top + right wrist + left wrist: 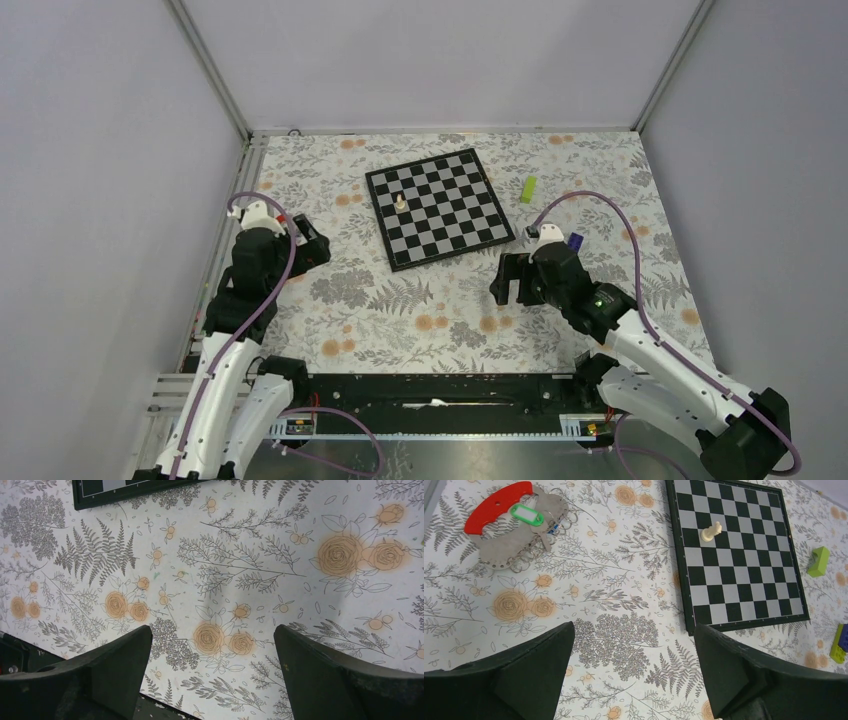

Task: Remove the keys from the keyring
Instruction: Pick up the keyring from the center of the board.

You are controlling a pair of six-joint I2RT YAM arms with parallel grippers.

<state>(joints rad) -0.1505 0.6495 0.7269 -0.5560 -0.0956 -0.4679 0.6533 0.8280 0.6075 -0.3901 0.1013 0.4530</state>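
In the left wrist view the keyring (504,547) lies flat at the far left of the flowered cloth. It is a grey metal plate fringed with several small rings, under a curved red strip (496,505). On it rest the keys (544,539): a silvery one with a green tag (526,515) and a bit of blue beside it. My left gripper (633,630) hovers open and empty some way short of it, over bare cloth. My right gripper (212,630) is also open and empty above the cloth. In the top view my left arm hides the keyring.
A black-and-white chessboard (440,207) with one pale chess piece (401,201) lies at the middle back. A lime-green block (528,188) sits to its right. A purple-and-yellow block (575,241) lies just behind my right gripper (507,285). Grey walls enclose the table.
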